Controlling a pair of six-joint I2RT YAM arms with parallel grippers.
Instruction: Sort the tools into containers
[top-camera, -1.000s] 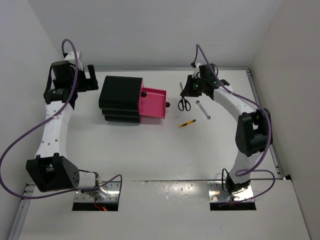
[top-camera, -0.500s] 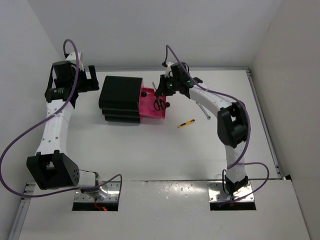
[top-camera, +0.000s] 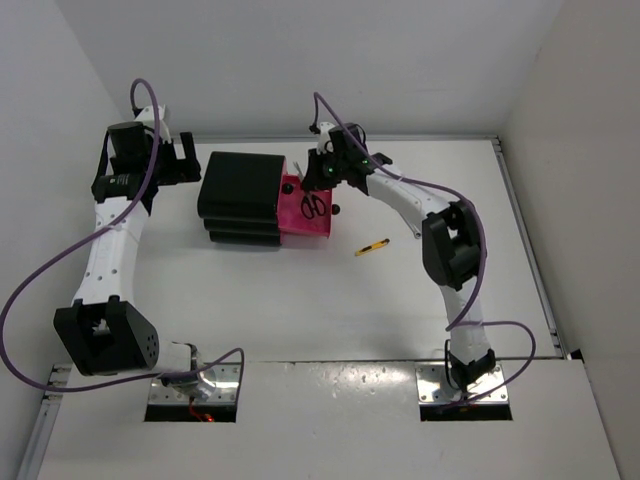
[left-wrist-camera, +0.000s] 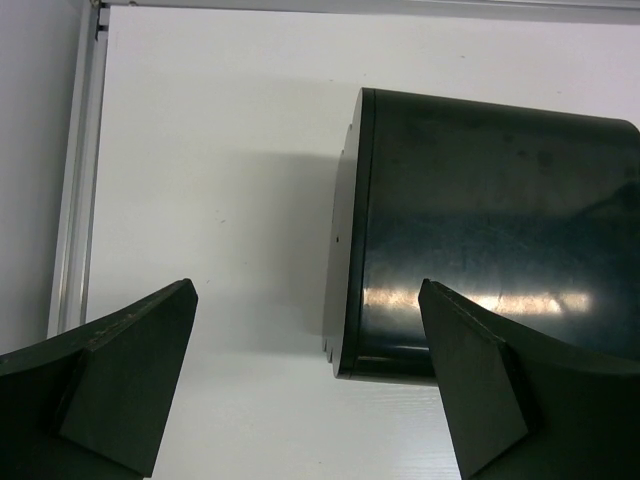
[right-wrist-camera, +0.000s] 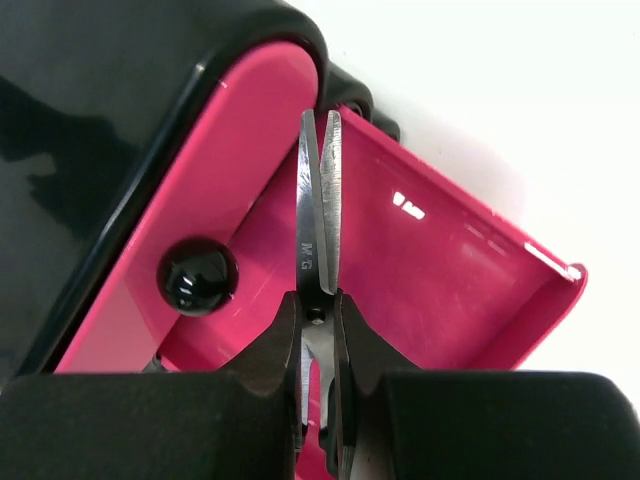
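Observation:
My right gripper (top-camera: 318, 182) is shut on the black-handled scissors (top-camera: 313, 206) and holds them over the open magenta drawer (top-camera: 322, 228) of the black cabinet (top-camera: 240, 190). In the right wrist view the gripper (right-wrist-camera: 318, 300) clamps the scissors at the pivot, with the closed blades (right-wrist-camera: 318, 215) pointing over the drawer floor (right-wrist-camera: 450, 270). My left gripper (top-camera: 186, 160) is open and empty, just left of the cabinet (left-wrist-camera: 490, 220); it is also in the left wrist view (left-wrist-camera: 310, 390). A slim yellow-and-black tool (top-camera: 373, 246) lies on the table right of the drawer. The silver rod is partly out of view.
A closed pink drawer front with a round black knob (right-wrist-camera: 198, 275) sits above the open drawer. The open drawer's own knob (top-camera: 336, 209) faces right. A metal rail (left-wrist-camera: 75, 170) runs along the table's left edge, and white walls stand close on the left, back and right.
My right gripper has carried the scissors left from the table to above the open drawer. The left arm has barely moved.

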